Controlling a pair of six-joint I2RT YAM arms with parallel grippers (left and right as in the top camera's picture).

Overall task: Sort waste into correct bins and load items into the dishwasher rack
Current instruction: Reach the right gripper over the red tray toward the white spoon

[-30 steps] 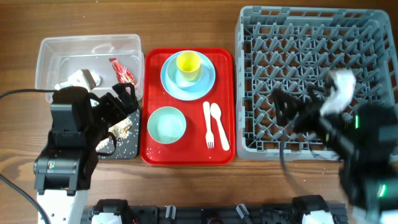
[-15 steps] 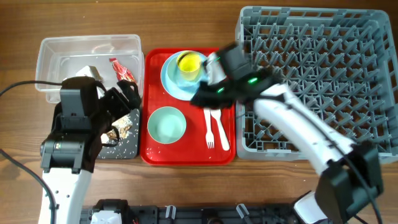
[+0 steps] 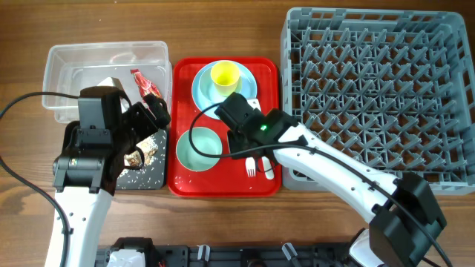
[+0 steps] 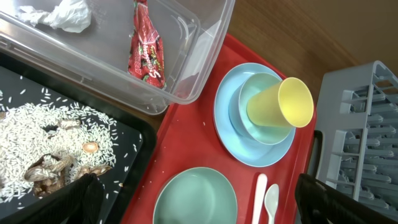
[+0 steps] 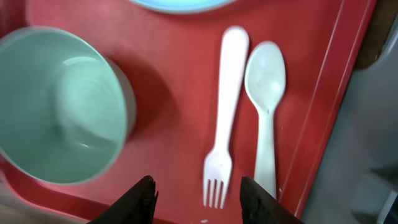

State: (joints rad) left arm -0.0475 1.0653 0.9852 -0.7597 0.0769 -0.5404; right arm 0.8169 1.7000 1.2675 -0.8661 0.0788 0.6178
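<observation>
The white fork [image 5: 225, 118] and spoon [image 5: 265, 106] lie side by side on the red tray [image 3: 185, 74], to the right of the pale blue-green bowl [image 3: 199, 148]. My right gripper [image 5: 199, 199] hovers open over the fork's tines and holds nothing. A yellow cup [image 3: 225, 74] stands on the light blue plate [image 3: 249, 93]. The red-and-white wrapper [image 4: 146, 50] and white tissue [image 4: 68, 12] lie in the clear tub [image 3: 74, 59]. Food scraps and rice [image 4: 37, 143] lie in the black tray [image 3: 152, 167]. My left gripper [image 4: 208, 202] is wide open above the tray's left edge, empty.
The grey dishwasher rack [image 3: 378, 89] fills the right side, right against the red tray. My right arm [image 3: 334, 167] reaches diagonally across the rack's front left corner. A black cable [image 3: 30, 100] loops at the far left.
My right arm swung from above the rack over to the red tray, then came down over the fork. Its jaws closed and then parted again. The left arm shifted slightly.
</observation>
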